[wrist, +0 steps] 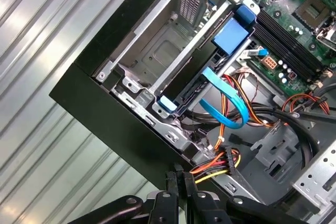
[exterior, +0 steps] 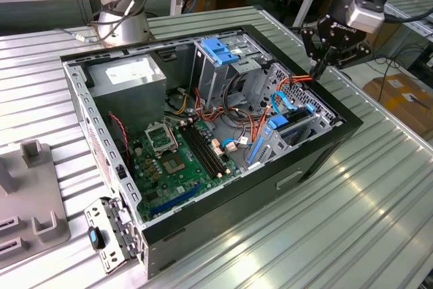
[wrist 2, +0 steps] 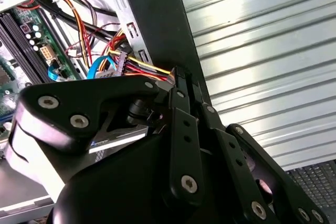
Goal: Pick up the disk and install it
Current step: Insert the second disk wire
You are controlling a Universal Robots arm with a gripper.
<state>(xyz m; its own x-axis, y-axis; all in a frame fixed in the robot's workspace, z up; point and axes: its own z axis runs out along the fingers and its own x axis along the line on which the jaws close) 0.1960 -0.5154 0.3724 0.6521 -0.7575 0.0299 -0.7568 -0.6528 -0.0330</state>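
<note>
- Gripper [exterior: 318,67] poised over the computer case's [exterior: 318,160] black rim, fingers pressed together, holding the end of the cable bundle [wrist: 218,163].
- Disk [wrist: 197,85] seated inside the case's drive bay.

Robotics lab: opened computer case [exterior: 223,126] on ribbed metal workbench [exterior: 379,201].

One high outside camera and two close cameras riding at the wrist.

The exterior view looks down at an angle on the whole open computer case [exterior: 203,147] lying on the ribbed counter [exterior: 365,221], from fairly far. Both wrist views look down past the end effector [wrist: 181,179] from close above, sharing the case's black edge and the orange-yellow cable bundle [wrist 2: 142,68].
</note>
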